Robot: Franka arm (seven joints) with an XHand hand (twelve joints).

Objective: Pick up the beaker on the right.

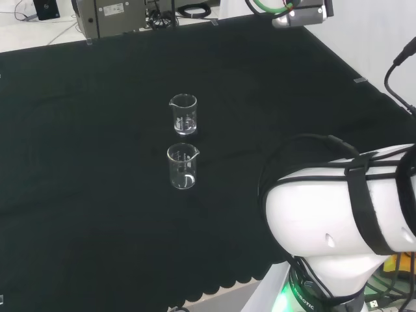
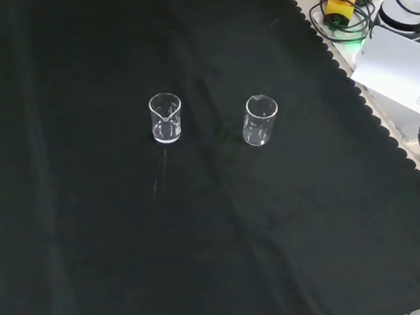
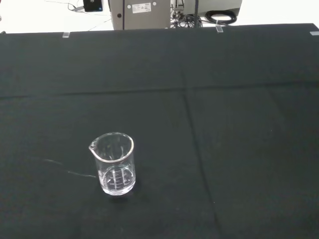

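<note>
You have two clear glass beakers standing upright on the black cloth [image 2: 66, 207], apart from each other, each with its spout at the rim. In the front view they sit side by side near the middle of the cloth: the right beaker [image 2: 259, 121] is a little higher in that view than the left beaker [image 2: 164, 117]. In the head view the same pair stands one behind the other, the nearer beaker [image 1: 182, 166] below the farther beaker [image 1: 184, 115], both to the left of the arm's white link [image 1: 325, 227]. Which of these two matches the front view's right one you can take from the quarter turn: the nearer one in the head view. In the wrist view one beaker [image 3: 115, 163] stands alone on the cloth, printed graduation marks on its wall, apparently empty; which of the two it is cannot be told. Neither beaker is touched or lifted. The state of the hand cannot be told from these views
</note>
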